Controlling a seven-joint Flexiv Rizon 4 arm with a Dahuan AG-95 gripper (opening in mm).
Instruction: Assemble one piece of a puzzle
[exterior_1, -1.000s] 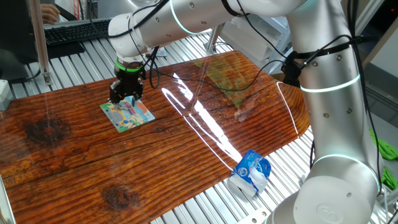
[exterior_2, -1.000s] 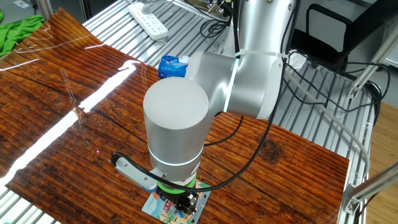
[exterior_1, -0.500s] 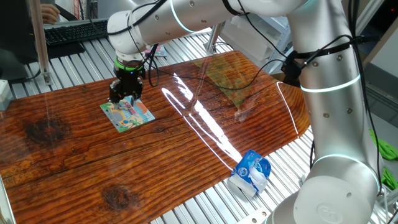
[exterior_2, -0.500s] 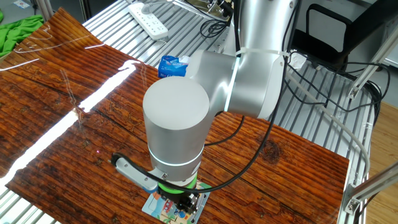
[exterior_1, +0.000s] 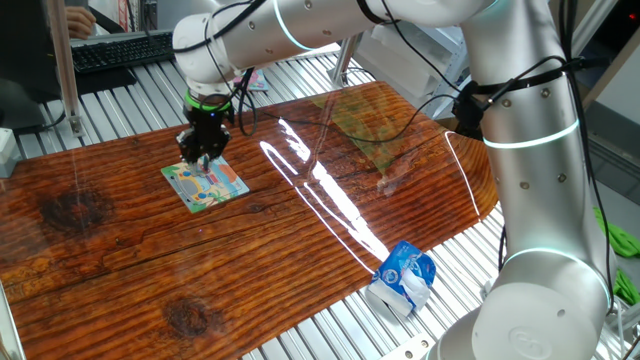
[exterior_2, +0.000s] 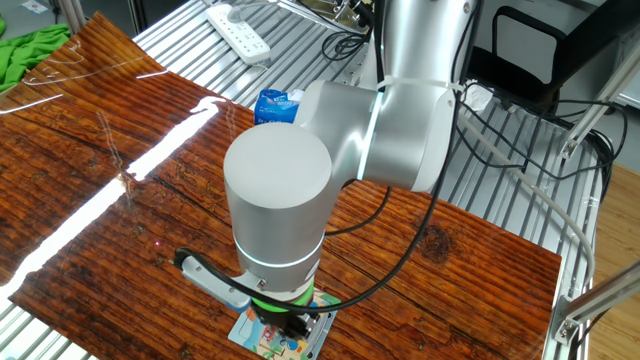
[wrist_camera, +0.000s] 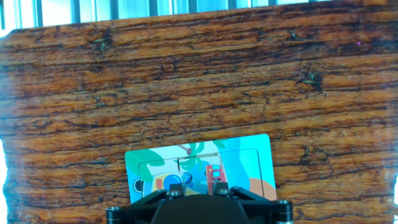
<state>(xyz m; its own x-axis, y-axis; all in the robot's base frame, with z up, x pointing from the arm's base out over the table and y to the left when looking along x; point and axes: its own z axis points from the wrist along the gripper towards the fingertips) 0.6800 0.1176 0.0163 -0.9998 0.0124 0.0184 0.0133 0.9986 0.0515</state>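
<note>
I had the pincer (exterior_1: 204, 157) poised over the puzzle (exterior_1: 204, 183), which lay flat on the wooden desk (exterior_1: 330, 230) toward its 9 o'clock side in the fixed view from the front. The fingers looked drawn close together, but I could not tell whether a piece sat between them or whether they were fully closed; in the hand view the housing hid the tips. From that camera the puzzle (wrist_camera: 200, 167) sat at 6 o'clock, partly under the hand, its cut lines showing on the picture.

I judged this to be the gripping step: the fingers closing in to take hold of a piece. The next move would call for a straight, gentle descent or lift, without dragging the thin board sideways across the glossy wood.

Around it, a crumpled blue and white packet (exterior_1: 403, 276) lay at the desk's 5 o'clock edge, well apart. A white power strip (exterior_2: 238, 30) and a green cloth (exterior_2: 30, 51) lay off the desk at its far side, seen in the other fixed view. Nothing stood near the puzzle to block the arm.
</note>
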